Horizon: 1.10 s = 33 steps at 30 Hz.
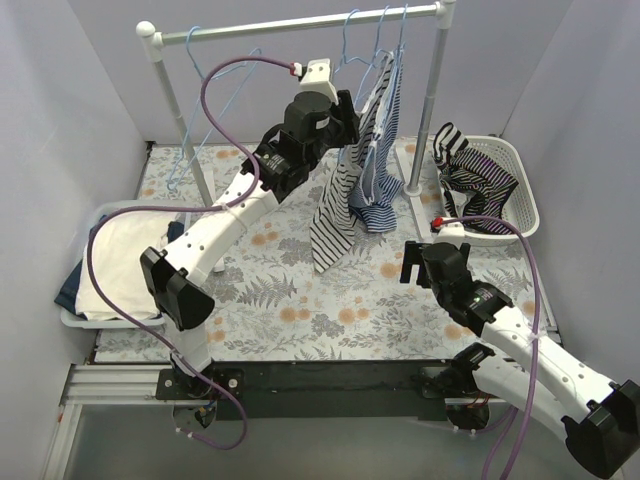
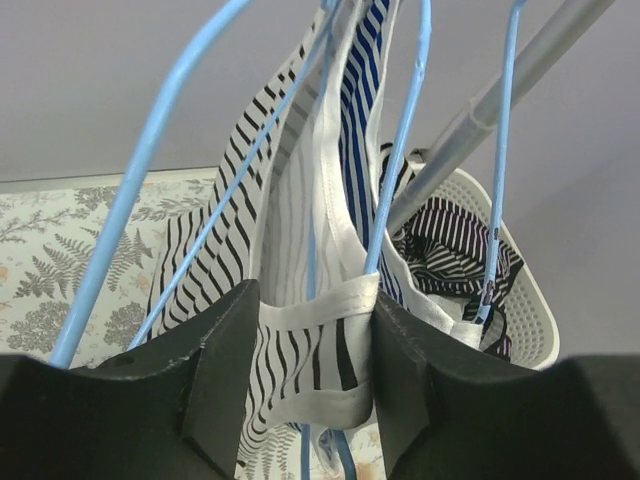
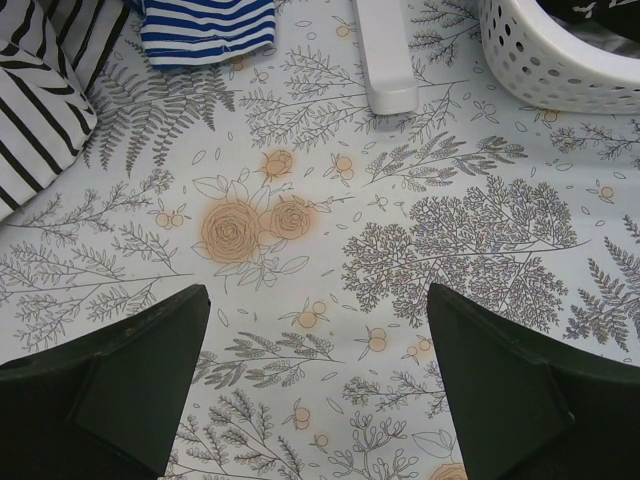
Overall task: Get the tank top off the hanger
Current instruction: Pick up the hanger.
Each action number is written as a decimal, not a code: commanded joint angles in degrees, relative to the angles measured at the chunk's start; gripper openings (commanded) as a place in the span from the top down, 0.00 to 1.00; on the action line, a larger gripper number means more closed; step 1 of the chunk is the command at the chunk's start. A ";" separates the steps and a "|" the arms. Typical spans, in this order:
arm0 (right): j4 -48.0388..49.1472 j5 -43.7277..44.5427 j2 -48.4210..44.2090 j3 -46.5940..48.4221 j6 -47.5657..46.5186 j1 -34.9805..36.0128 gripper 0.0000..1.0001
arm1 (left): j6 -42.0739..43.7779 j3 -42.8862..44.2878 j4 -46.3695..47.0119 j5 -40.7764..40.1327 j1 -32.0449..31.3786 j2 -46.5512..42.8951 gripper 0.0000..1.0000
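Top external: left claw (image 1: 348, 127) up by the rail (image 1: 300, 22), striped tank top (image 1: 335, 215) hanging just beyond and below it. Right claw (image 1: 412, 262) low over the tablecloth (image 1: 300, 300), garment well to its left. Left wrist: jaws part-open, strap (image 2: 315, 345) lying flat between them, blue hanger (image 2: 404, 130) wire just above. Right wrist: jaws wide, holding nothing

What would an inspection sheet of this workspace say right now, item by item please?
Surface: fern-print table cloth, flat.
Job's things: black-and-white tank top hangs on blue hanger from the rail.
Clutter: blue-striped garment beside it; white basket of striped clothes; bin of folded clothes; spare hangers.
Grippers: left gripper open, tank top strap between its fingers; right gripper open, empty, above the cloth.
Cables: purple cable loops off each arm.
Surroundings: grey walls on three sides.
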 commanded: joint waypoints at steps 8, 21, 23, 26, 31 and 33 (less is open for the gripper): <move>1.79 0.68 0.40 -0.22 0.71 0.18 0.01 | 1.25 6.18 -5.36 3.84 0.27 2.34 1.00; 2.06 0.24 1.37 0.04 0.71 0.18 0.01 | 5.20 11.20 -6.33 -3.28 0.27 -2.14 1.00; 2.32 0.07 1.72 0.13 0.71 0.18 0.01 | 6.00 11.54 -6.68 -4.07 0.27 -3.02 1.00; 2.67 -0.37 2.51 0.31 0.79 0.18 0.01 | 5.82 12.25 -8.87 -3.28 0.27 -3.81 1.00; 2.76 -0.37 2.69 0.57 0.97 0.18 0.01 | 5.20 6.55 -8.54 1.81 0.27 -8.28 1.00; 3.02 -0.46 2.78 0.66 0.88 0.18 0.01 | 5.29 3.91 -7.04 3.05 0.27 -10.57 1.00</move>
